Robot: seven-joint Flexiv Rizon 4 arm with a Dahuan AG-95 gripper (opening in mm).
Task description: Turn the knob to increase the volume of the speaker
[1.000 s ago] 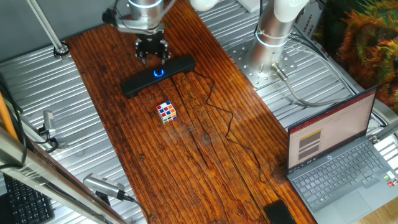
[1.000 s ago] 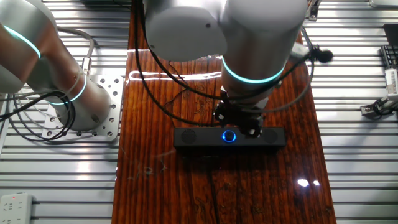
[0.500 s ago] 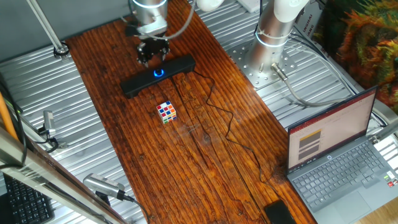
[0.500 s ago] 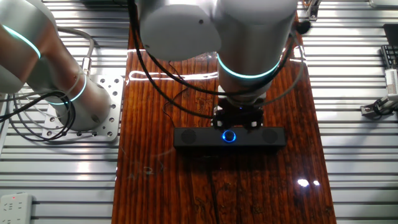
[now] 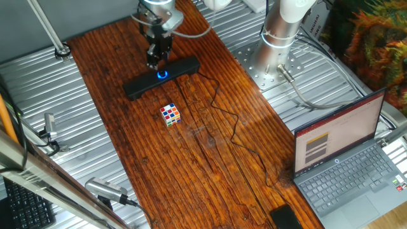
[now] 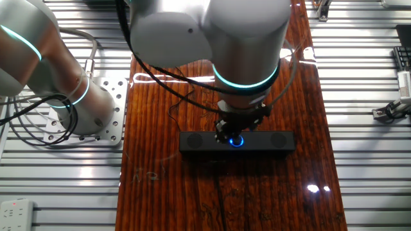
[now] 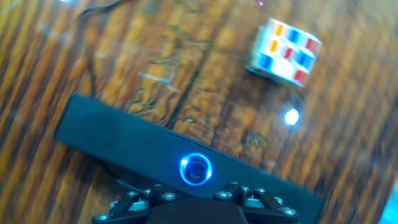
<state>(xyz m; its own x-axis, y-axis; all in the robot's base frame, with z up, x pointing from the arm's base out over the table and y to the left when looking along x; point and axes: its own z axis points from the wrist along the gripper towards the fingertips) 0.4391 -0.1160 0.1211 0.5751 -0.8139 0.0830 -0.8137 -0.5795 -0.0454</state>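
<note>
The speaker (image 5: 137,86) is a long black bar lying across the wooden table, with a thin black cable (image 5: 219,111) trailing toward the front. The knob (image 5: 163,74), ringed in blue light, sits at the bar's middle. My gripper (image 5: 156,62) hangs just above and slightly behind the knob, pointing down. From the other side the gripper (image 6: 234,128) covers the bar's far edge right over the knob (image 6: 237,140). In the hand view the knob (image 7: 196,169) shows fully with no finger on it; only the gripper's spread linkage fills the bottom edge. The jaws look open.
A small multicoloured cube (image 5: 170,114) stands on the wood just in front of the speaker. An open laptop (image 5: 350,159) sits at the right. The arm's base (image 5: 280,32) rises beside the table, and metal slats flank the wooden board.
The hand has turned about its vertical axis above the knob and now looks narrower in the fixed views. The speaker and cube have not moved.
</note>
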